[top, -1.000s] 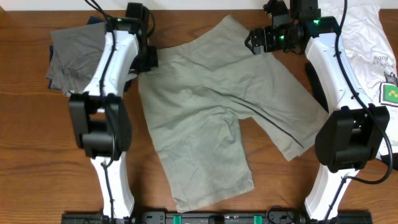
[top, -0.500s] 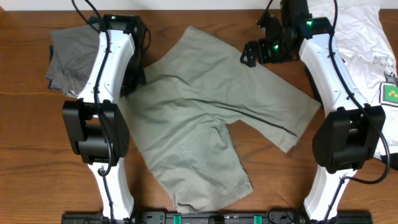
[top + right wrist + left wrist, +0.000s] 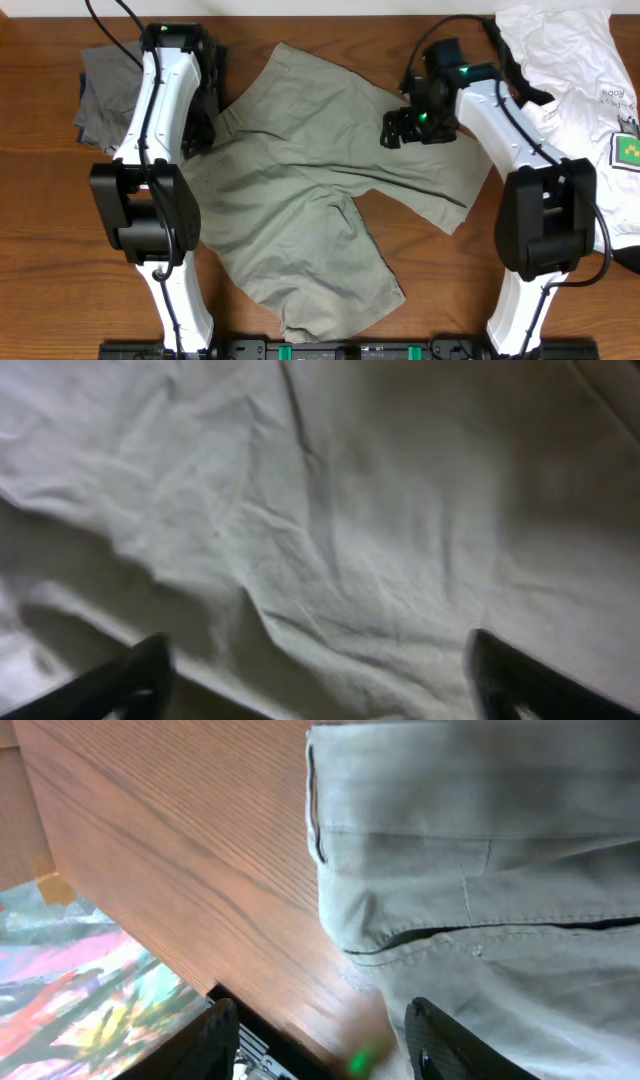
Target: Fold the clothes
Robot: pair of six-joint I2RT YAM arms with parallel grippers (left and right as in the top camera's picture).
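Note:
Grey-green shorts [image 3: 300,200] lie spread flat in the middle of the wooden table [image 3: 60,250], waistband to the upper left and legs toward the front and right. My left gripper [image 3: 203,135] hangs at the left corner of the waistband. In the left wrist view its jaws are open [image 3: 325,1058] with the waistband hem [image 3: 400,945] and bare wood between them, gripping nothing. My right gripper [image 3: 395,130] hovers over the right leg. Seen from the right wrist, it is open [image 3: 325,690] wide above wrinkled cloth [image 3: 350,510].
A pile of dark grey clothes [image 3: 105,90] lies at the back left, partly behind the left arm. A white shirt [image 3: 575,70] with a green print [image 3: 630,150] lies at the back right. The table's far edge [image 3: 215,990] is well away from the left gripper.
The shorts slid left at the back. The left gripper was shut and is now open, off the waistband. The right gripper moved left and forward over the right leg.

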